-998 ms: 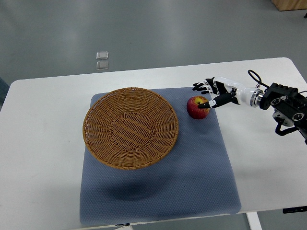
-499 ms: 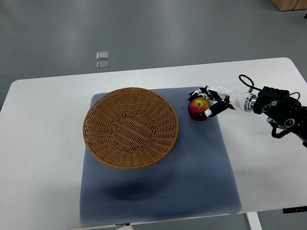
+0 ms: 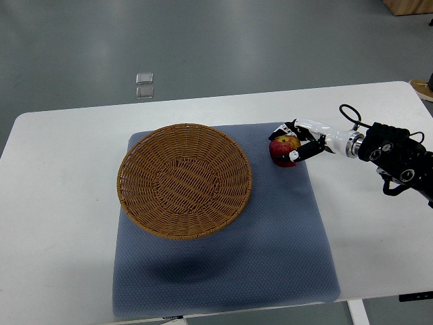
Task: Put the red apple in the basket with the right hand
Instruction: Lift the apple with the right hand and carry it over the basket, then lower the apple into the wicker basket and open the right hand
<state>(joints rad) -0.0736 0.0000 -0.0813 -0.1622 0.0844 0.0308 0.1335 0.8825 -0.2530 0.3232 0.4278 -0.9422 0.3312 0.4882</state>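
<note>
Where the hand point(image 3: 295, 143) grips, apple point(image 3: 282, 149) partly hidden.

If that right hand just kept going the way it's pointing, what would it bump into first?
The right hand points left and is already closed around the red apple. Carried straight on, it would probably meet the near rim of the wicker basket next, though its height above the mat is unclear.

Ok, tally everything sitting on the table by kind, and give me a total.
Wicker basket: 1
Red apple, gripped by the right hand: 1
Blue-grey mat: 1
Total: 3 things on the white table.
</note>
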